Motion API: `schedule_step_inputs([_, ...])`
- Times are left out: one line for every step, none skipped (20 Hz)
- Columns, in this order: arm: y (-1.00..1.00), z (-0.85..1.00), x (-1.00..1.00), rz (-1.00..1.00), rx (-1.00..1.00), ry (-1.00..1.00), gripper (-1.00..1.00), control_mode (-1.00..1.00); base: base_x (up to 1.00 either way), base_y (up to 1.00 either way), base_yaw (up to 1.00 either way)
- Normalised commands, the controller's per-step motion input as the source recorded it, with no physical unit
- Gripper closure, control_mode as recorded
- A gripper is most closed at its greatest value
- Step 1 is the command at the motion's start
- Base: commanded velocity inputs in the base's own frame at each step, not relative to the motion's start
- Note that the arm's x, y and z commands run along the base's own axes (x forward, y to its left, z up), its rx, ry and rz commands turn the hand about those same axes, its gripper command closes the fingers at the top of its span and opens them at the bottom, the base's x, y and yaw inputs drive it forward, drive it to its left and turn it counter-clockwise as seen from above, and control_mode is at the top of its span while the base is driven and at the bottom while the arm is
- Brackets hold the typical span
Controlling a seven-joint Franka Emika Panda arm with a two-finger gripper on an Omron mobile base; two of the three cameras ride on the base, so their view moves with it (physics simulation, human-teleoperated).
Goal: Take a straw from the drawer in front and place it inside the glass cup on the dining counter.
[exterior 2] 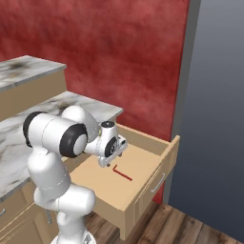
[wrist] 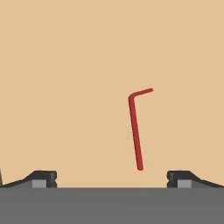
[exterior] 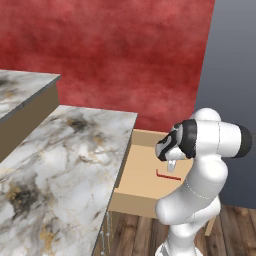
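Observation:
The drawer (exterior: 131, 196) (exterior 2: 164, 157) stands pulled out, a shallow tan wooden box. On its floor (wrist: 65, 87) lies the straw (exterior: 167, 176) (exterior 2: 122, 172) (wrist: 135, 131), a thin red stick with a short bent end. My gripper (exterior: 171, 166) (exterior 2: 110, 159) (wrist: 112, 179) hangs just above the drawer floor, pointing down and open, with nothing between its fingertips (wrist: 43, 178). In the hand view the straw lies a little right of the midline, its near end close to the right fingertip. The dining counter (exterior: 20, 90) (exterior 2: 24, 71) is the raised marble top at the left. The glass cup is out of view.
A lower marble counter (exterior: 60, 165) (exterior 2: 81, 102) borders the drawer on the left. A red wall (exterior: 125, 50) stands behind, and a dark grey panel (exterior 2: 214, 119) to the right. Wooden floor (exterior: 235, 230) lies below the drawer front.

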Motion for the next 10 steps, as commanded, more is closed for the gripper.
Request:
schedule_step_inputs([0.0, -0.11, 0.06, 0.03, 0.0, 0.0, -1.0, -1.0, 0.0, 0.0, 0.0])
schedule_step_inputs([0.0, -0.12, 0.07, 0.03, 0.0, 0.0, -1.0, -1.0, 0.0, 0.0, 0.0])
schedule_step_inputs([0.0, -0.12, 0.08, 0.02, 0.0, 0.0, -1.0, -1.0, 0.0, 0.0, 0.0])
schedule_step_inputs([0.0, -0.12, 0.09, 0.02, 0.0, 0.0, -1.0, -1.0, 0.0, 0.0, 0.0])
schedule_step_inputs([0.0, -0.09, 0.07, 0.01, 0.0, 0.0, -1.0, -1.0, 0.0, 0.0, 0.0])
schedule_step_inputs([0.0, -0.09, 0.06, 0.0, 0.0, 0.0, -1.0, -1.0, 0.0, 0.0, 0.0])
schedule_step_inputs([0.0, -0.09, 0.09, 0.0, 0.0, 0.0, -1.0, -1.0, 0.0, 0.0, 0.0])
schedule_step_inputs([0.0, -0.09, 0.09, 0.0, 0.0, 0.0, -1.0, -1.0, 0.0, 0.0, 0.0])
schedule_step_inputs([0.0, -0.11, 0.12, 0.0, 0.0, 0.0, -1.0, -1.0, 0.0, 0.0, 0.0])
schedule_step_inputs([0.0, -0.09, 0.16, 0.0, 0.0, 0.0, -1.0, -1.0, 0.0, 0.0, 0.0])
